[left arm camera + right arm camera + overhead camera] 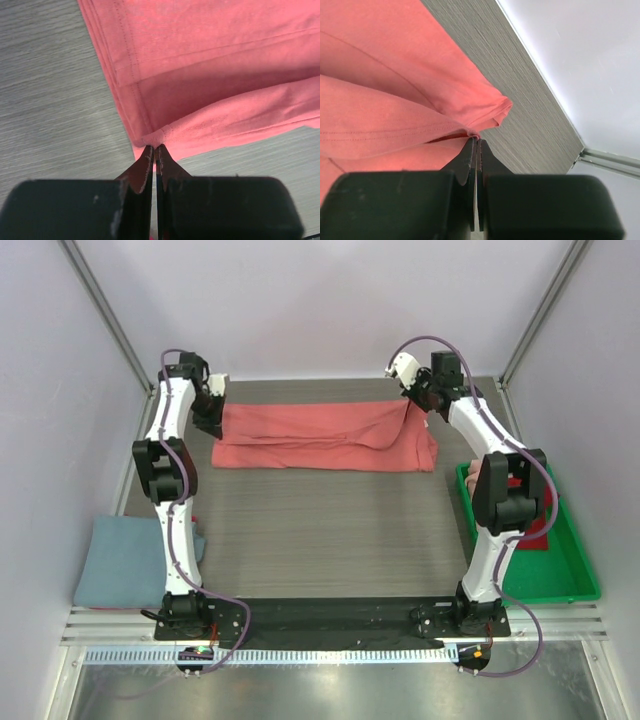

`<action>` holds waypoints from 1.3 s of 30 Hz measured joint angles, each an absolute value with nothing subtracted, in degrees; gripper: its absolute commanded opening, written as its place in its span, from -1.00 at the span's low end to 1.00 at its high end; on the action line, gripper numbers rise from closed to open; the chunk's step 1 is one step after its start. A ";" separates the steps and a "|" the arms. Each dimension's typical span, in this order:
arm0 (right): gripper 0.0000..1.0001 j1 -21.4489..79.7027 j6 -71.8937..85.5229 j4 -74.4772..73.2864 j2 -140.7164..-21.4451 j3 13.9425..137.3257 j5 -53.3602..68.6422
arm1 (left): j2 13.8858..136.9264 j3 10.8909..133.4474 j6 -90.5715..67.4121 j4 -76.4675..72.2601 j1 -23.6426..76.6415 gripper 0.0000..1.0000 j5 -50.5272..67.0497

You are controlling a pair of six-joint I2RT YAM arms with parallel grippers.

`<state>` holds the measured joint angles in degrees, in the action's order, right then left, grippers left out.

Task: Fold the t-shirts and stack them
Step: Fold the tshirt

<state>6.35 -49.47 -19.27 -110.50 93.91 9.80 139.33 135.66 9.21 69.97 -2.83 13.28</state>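
A salmon-red t-shirt (325, 437) is seen spread as a wide, folded band across the upper middle of the top view, on the grey table (320, 530); its right end is lifted into a low peak, while its left part lies flat. The left gripper (213, 426) is placed at the band's left edge; in the left wrist view its fingertips (149, 159) are pressed together, with a corner of the salmon-red cloth (220, 75) pinched between them. The right gripper (427, 412) is placed at the raised right end; in the right wrist view its jaws are likewise closed tight, and a hemmed fold of the shirt (395, 100) is caught at their tips (470, 150), just below a sleeve end. A dusty grey-blue t-shirt (120, 562) is laid at the lower left of the top view, partly off the table's left edge and partly covered by the left arm. A green tray (565, 575) is set at the lower right; darker red cloth (538, 532) is seen in it, probably the third shirt, though most of it is hidden behind the right arm.
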 measured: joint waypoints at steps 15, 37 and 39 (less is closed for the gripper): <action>-0.17 7.18 -44.16 -15.94 -131.20 116.73 5.17 | 142.47 141.47 6.61 67.35 -3.57 -0.23 9.13; -0.04 10.50 -34.70 -28.16 -121.14 102.13 19.05 | 141.69 131.00 8.54 64.88 3.86 -0.49 8.82; -0.05 10.76 -34.79 -29.15 -123.55 102.61 19.14 | 143.79 131.57 8.82 65.01 3.73 -0.49 8.34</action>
